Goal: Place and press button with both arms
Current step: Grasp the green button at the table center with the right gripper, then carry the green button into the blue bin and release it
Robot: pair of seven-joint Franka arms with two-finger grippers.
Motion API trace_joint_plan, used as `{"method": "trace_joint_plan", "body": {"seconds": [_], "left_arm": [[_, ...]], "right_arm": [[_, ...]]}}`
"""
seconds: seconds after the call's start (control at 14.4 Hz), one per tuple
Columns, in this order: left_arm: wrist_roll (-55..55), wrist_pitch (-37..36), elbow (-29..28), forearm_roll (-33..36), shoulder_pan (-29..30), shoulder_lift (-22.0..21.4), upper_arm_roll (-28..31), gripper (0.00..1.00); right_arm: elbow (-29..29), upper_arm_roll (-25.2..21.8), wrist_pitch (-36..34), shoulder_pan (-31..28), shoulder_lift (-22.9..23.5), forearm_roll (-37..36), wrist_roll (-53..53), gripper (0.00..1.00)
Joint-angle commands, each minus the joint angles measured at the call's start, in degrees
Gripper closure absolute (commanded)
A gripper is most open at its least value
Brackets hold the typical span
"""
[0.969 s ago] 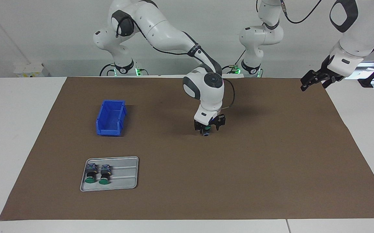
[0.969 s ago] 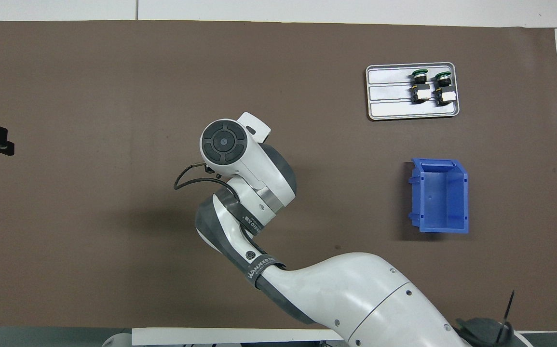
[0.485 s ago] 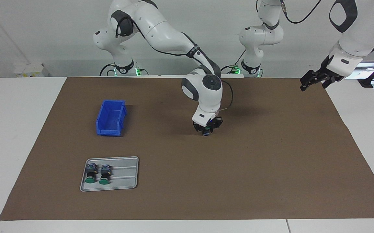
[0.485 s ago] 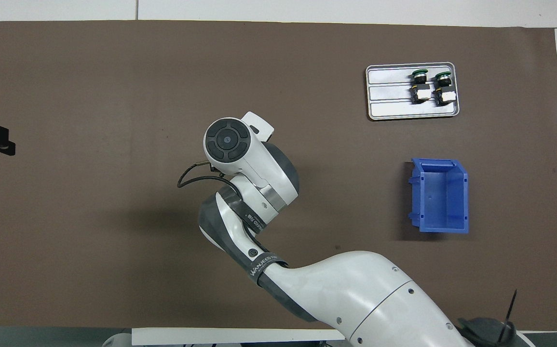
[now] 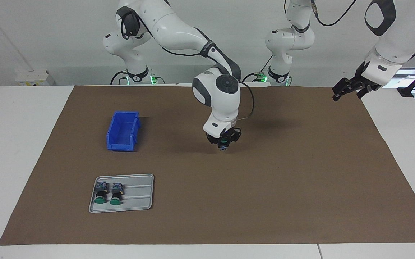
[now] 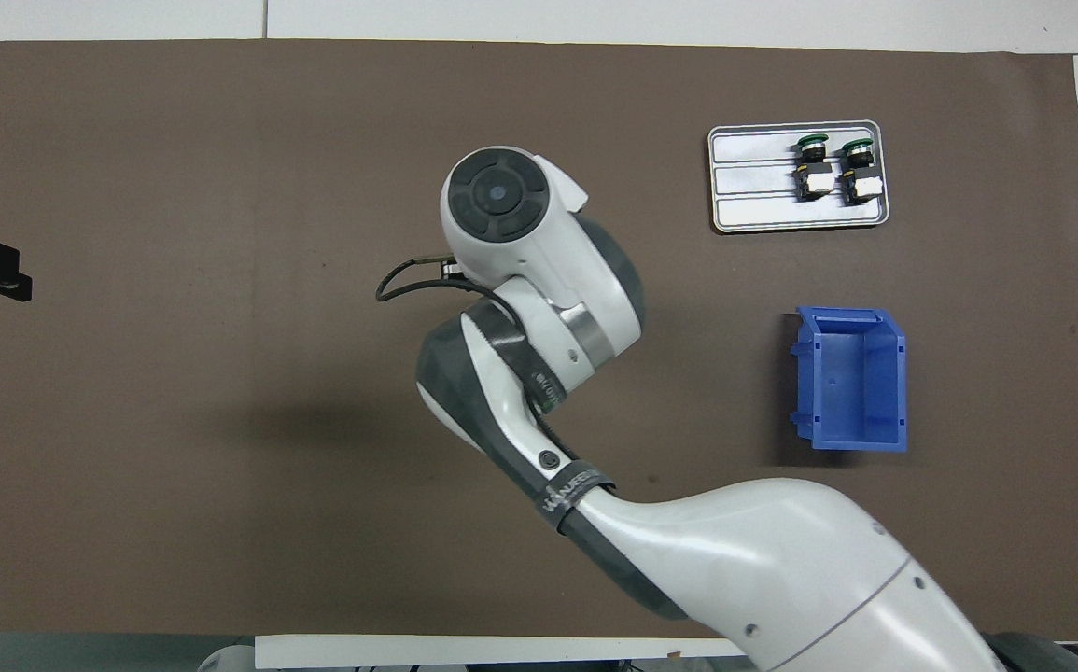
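Green-capped, the button (image 5: 223,145) sits clamped in the right gripper (image 5: 224,141) at the facing view's centre, just above the brown mat (image 5: 264,180) — placing and pressing remain, the left gripper (image 5: 347,90) waiting wide at upper right.

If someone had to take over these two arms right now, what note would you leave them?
Right gripper: shut on a green-capped button, above the middle of the brown mat.
Left gripper: open, waiting over the mat's edge at its own end.
Two more buttons lie on the grey tray; the blue bin sits nearer the robots than the tray.
Done: one button gripped.
Left: set it down, then press it.
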Motion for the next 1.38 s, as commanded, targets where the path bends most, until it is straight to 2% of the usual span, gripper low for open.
{"method": "trace_joint_plan", "body": {"seconds": [0.0, 0.21, 0.35, 0.48, 0.83, 1.18, 1.32], "left_arm": [[0.23, -1.11, 0.14, 0.80, 0.06, -0.56, 0.00, 0.00], [0.75, -0.49, 0.23, 0.80, 0.40, -0.56, 0.00, 0.00], [0.84, -0.58, 0.14, 0.71, 0.58, -0.56, 0.17, 0.00], [0.93, -0.75, 0.14, 0.71, 0.58, -0.64, 0.26, 0.00], [0.93, -1.02, 0.23, 0.71, 0.50, -0.64, 0.17, 0.00], [1.19, -1.81, 0.32, 0.80, 0.93, -1.17, -0.18, 0.00], [3.73, -1.90, 0.23, 0.80, 4.26, -1.61, -2.89, 0.00]], "right_arm": [[-14.93, 0.84, -0.81, -8.72, -14.87, -0.20, -10.79, 1.00], [-29.89, 0.84, -0.11, -19.61, -28.77, -0.20, -22.14, 1.00], [-33.61, 0.84, -0.89, -25.08, -32.93, -0.03, -28.83, 1.00], [-39.13, 0.84, 0.32, -29.12, -35.04, -0.03, -30.61, 1.00], [-46.88, 0.75, 5.78, -32.39, -36.81, -0.03, -34.83, 1.00], [-49.96, 0.66, 8.06, -32.57, -36.64, -0.03, -35.45, 1.00], [-50.23, 0.66, 9.73, -33.00, -34.89, -0.03, -35.54, 1.00]]}}
